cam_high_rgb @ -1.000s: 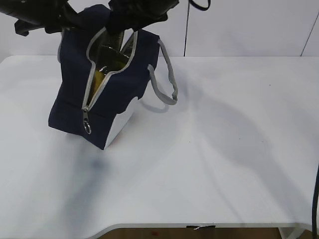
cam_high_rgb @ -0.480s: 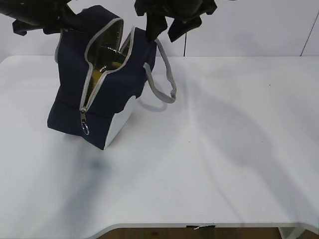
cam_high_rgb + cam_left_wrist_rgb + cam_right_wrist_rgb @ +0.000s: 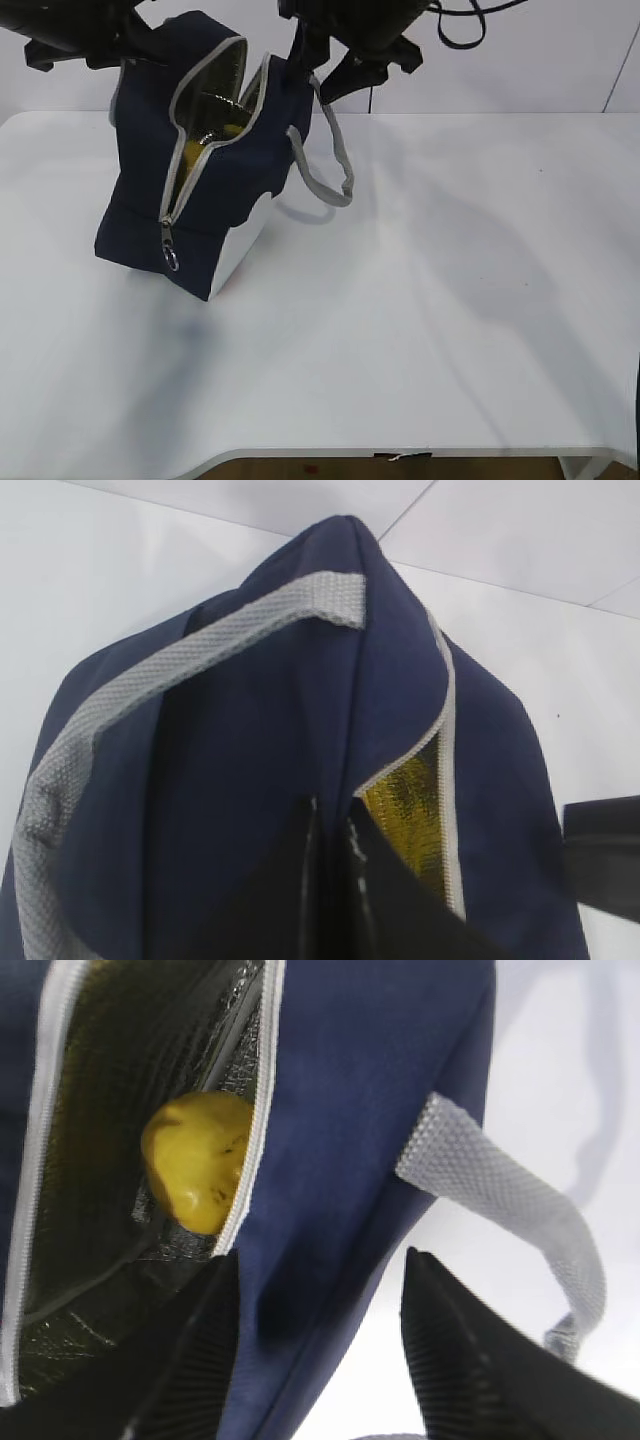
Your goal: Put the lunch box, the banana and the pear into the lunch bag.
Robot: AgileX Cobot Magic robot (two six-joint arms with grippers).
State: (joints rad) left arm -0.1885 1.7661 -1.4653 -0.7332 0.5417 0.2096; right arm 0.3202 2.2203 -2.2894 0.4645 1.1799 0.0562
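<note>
The navy lunch bag [image 3: 200, 190] stands at the table's back left with its grey zipper open. Inside, the yellow pear [image 3: 195, 1170] lies against the silver lining. Yellow also shows through the opening in the exterior view. The lunch box and the banana are hidden. My left gripper [image 3: 330, 825] is shut on the navy fabric at the bag's top rim, next to a grey handle [image 3: 200, 650]. My right gripper [image 3: 322, 70] hangs open above the bag's right side. In the right wrist view, the right gripper [image 3: 320, 1255] has the bag's navy side wall between its spread fingers.
The other grey handle [image 3: 335, 160] loops out to the right of the bag. The zipper's ring pull [image 3: 174, 262] hangs low on the front. The white table [image 3: 450, 300] stretches to the right and front, with its front edge near the bottom of the view.
My right gripper has moved right and slightly down, with its jaws a little narrower. The bag has stayed in place. The left gripper keeps its hold.
</note>
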